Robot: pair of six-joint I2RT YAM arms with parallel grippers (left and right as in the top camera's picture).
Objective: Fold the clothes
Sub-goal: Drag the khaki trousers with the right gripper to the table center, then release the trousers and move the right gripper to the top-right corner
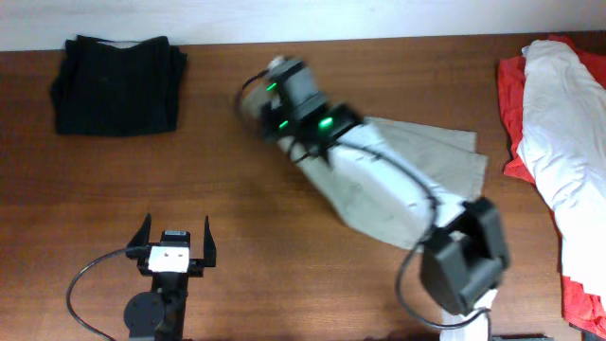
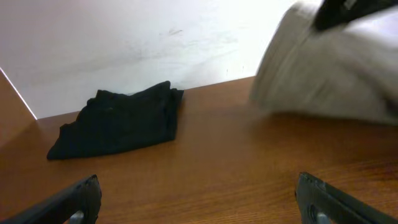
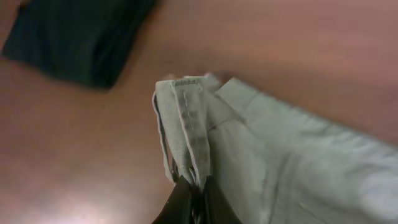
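The pale khaki trousers [image 1: 398, 175] lie across the middle of the table, running from centre to right. My right gripper [image 1: 284, 118] is shut on their waistband end and holds it lifted off the wood. In the right wrist view the seamed waistband [image 3: 186, 124] hangs bunched from the closed fingers [image 3: 198, 199]. The raised cloth also shows blurred at the upper right of the left wrist view [image 2: 329, 74]. My left gripper [image 1: 175, 237] is open and empty near the front left edge, its fingertips [image 2: 199, 202] wide apart over bare wood.
A folded black garment [image 1: 118, 83] lies at the back left; it also shows in the left wrist view [image 2: 118, 121] and the right wrist view [image 3: 74, 34]. White and red garments [image 1: 559, 123] are piled at the right edge. A pale wall borders the table's back.
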